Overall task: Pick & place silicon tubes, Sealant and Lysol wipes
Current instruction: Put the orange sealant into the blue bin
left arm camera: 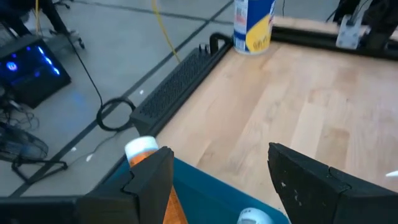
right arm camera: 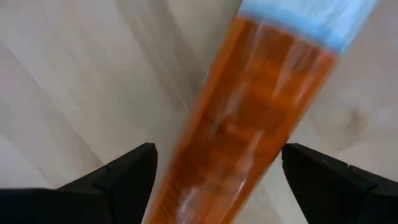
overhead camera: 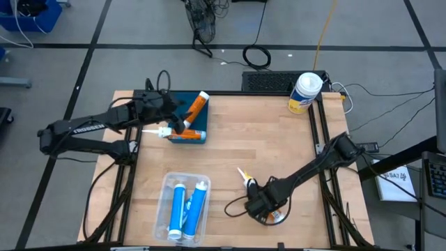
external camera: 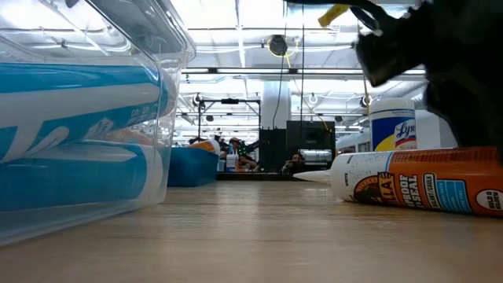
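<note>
A grey floor crossed by dark lines surrounds my pale wooden table (overhead camera: pixel 244 139). From above, the Lysol wipes (overhead camera: pixel 304 93) stand upright at the far right corner. My left gripper (overhead camera: pixel 178 125) hovers over the blue tray (overhead camera: pixel 188 137) near the far left corner, where orange sealant tubes (overhead camera: pixel 195 108) lie. A clear bin (overhead camera: pixel 185 208) at the near edge holds blue silicone tubes (overhead camera: pixel 198 206). My right gripper (overhead camera: pixel 261 203) sits low near the near edge over another orange tube (overhead camera: pixel 245 178).

Level with the table, that orange tube (external camera: pixel 416 187) lies flat with its nozzle pointing sideways, the wipes canister behind it.

My left wrist shows my jaws wide apart and empty above the tray, with the canister (left arm camera: pixel 254 23) well apart.

My right wrist shows my jaws spread wide on either side of the tube's body (right arm camera: pixel 249 124), not closed on it. I judge the tube stiff, glossy, and prone to roll, so it is best gripped mid-body. The canister is wider and probably light; I would hold it around the label.
</note>
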Tool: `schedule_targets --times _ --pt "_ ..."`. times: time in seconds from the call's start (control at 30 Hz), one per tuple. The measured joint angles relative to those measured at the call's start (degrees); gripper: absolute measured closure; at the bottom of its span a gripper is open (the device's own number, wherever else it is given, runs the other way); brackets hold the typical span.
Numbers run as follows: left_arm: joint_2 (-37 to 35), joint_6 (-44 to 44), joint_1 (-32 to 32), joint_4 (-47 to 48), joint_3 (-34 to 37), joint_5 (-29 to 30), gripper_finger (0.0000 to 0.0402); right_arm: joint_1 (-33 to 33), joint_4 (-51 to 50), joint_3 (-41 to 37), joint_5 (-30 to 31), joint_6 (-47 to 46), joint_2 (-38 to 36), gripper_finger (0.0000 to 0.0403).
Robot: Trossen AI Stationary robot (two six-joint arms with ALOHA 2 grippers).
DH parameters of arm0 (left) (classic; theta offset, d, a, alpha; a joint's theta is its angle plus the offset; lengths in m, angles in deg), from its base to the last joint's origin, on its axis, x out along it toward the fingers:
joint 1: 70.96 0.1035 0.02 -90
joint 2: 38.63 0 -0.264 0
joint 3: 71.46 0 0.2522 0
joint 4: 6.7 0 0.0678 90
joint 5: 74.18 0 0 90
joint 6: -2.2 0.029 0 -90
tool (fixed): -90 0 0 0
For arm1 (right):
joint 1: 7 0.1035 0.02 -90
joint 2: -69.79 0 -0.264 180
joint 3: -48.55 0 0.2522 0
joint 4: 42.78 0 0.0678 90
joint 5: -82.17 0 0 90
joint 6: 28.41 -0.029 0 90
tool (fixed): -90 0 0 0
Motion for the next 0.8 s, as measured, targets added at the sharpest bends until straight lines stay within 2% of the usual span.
schedule_targets --times 0.13,0.37,0.43,0.67,0.73,0.8 --pt "3.1 0.0 0.0 -0.6 0.0 0.0 0.0144 0.3 0.4 0.0 -0.4 0.8 1.2 0.0083" --pt "6.5 0.5 0.0 -4.9 0.0 0.0 0.0144 -2.9 0.7 -1.2 1.0 8.2 1.4 0.0091" --pt "6.6 1.0 0.0 -4.8 0.0 0.0 0.0144 -4.3 0.8 -3.3 0.6 9.5 1.4 0.0105" --pt "6.4 2.2 0.0 -5.0 0.0 0.0 0.0144 -11.0 7.8 -15.4 -8.2 15.6 1.0 0.0190" --pt "6.4 2.9 0.0 -5.0 0.0 0.0 0.0144 -12.8 10.2 -17.4 -8.4 19.1 0.8 0.0209" --pt "6.4 3.1 0.0 -5.0 0.0 0.0 0.0144 -14.2 11.7 -18.9 -6.2 22.4 0.6 0.0209"
